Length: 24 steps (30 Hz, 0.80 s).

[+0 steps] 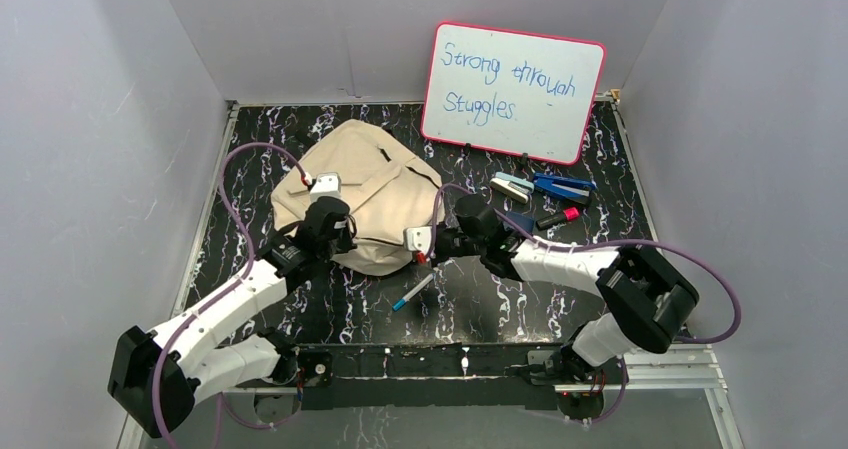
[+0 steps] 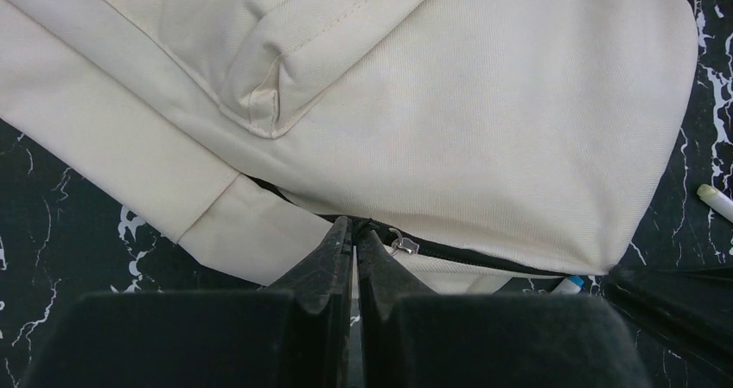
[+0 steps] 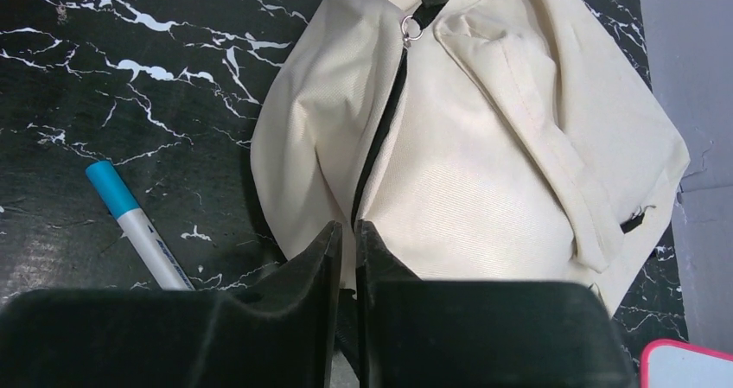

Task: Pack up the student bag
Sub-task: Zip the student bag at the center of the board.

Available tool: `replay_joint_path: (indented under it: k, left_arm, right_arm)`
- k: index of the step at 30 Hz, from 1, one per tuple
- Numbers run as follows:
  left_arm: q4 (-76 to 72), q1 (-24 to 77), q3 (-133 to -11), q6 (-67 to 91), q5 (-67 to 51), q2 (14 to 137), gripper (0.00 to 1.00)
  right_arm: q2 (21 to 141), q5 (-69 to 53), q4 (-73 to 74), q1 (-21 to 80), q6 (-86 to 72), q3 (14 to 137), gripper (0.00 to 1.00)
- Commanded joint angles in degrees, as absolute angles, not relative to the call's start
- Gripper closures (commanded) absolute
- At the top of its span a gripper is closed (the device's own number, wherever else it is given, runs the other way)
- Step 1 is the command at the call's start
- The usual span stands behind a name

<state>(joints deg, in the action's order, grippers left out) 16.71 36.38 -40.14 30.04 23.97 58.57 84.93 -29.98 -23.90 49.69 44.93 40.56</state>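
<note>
The bag (image 1: 370, 194) lies left of the whiteboard (image 1: 513, 89), nearer the arms. It looks soft, light and floppy; I think the seams give the best hold. The left gripper (image 2: 353, 232) is closed on the zipper pull (image 2: 399, 244); the right gripper (image 3: 348, 237), almost closed, pinches the bag's cloth edge.

Black bench (image 1: 480, 299), veined with white marbling, boxed in by plain pale grey walls (image 1: 330, 29) on three sides. Pink-framed whiteboard (image 1: 513, 91) propped at the back, blue handwriting on it. Light is soft and even.

Bright, even light — soft shadows
</note>
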Motion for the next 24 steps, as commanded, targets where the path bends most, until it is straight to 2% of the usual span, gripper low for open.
replay_joint_path:
  k: [1, 4, 7, 15, 17, 24]
  left_arm:
    - [16.76, 35.07, -41.51, 27.77, 25.9, 55.19, 1.0]
    - [17.44, 35.05, -40.94, 28.09, 26.86, 54.27, 1.0]
    - [17.78, 35.02, -40.83, 28.21, 26.5, 53.22, 1.0]
    - [17.89, 35.07, -40.37, 28.89, 24.37, 52.48, 1.0]
    - [17.78, 35.07, -40.19, 29.37, 23.94, 52.34, 1.0]
    - [17.85, 35.07, -39.7, 29.8, 23.72, 51.47, 1.0]
  right_arm:
    - [81.75, -32.22, -23.13, 50.01, 43.58, 41.02, 0.8]
    - [81.6, -32.72, -22.98, 50.03, 43.5, 43.12, 0.77]
    - [81.67, -33.15, -24.12, 50.08, 43.62, 43.89, 0.52]
    - [86.81, -34.51, -26.68, 51.27, 43.42, 49.57, 0.25]
    - [89.51, -34.12, -26.46, 51.63, 43.3, 51.68, 0.25]
    - [98.61, -33.03, -22.02, 52.07, 43.2, 57.38, 0.37]
